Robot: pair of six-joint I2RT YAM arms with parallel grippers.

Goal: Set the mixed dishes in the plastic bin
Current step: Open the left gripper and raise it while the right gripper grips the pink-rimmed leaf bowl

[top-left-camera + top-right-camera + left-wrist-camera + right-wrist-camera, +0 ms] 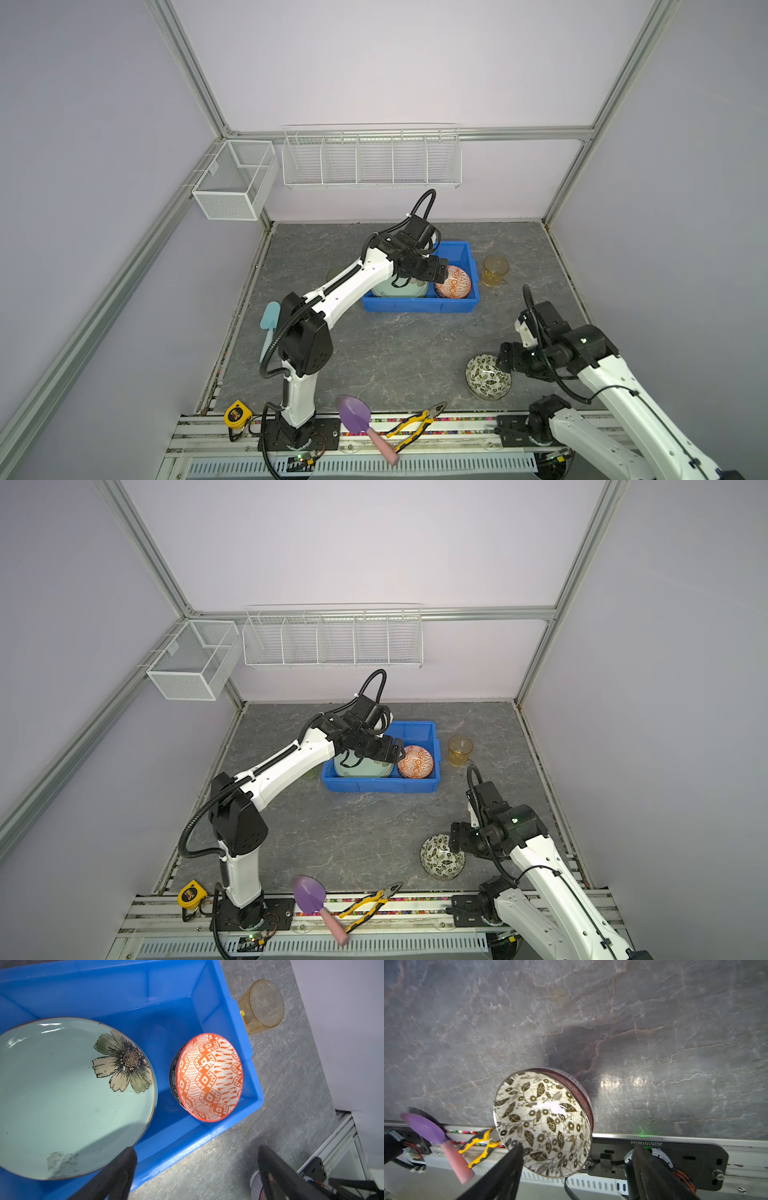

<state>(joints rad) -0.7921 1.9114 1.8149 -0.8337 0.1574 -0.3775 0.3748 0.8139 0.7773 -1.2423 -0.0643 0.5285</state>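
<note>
The bin (216, 1014) is bright blue. The plate (62, 1095) is pale green with a cream and olive flower, dark in its middle. The orange bowl (209, 1078) has diamonds and dashes on white. The tumbler (264, 1003) is clear amber. The leaf bowl (542, 1124) shows dark olive leaves on cream. The tabletop (654, 1022) is grey, veined like marble.

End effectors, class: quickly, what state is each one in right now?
Left end effector: open, holding nothing, above the blue bin.
Right end effector: open, holding nothing, at the leaf bowl.
</note>
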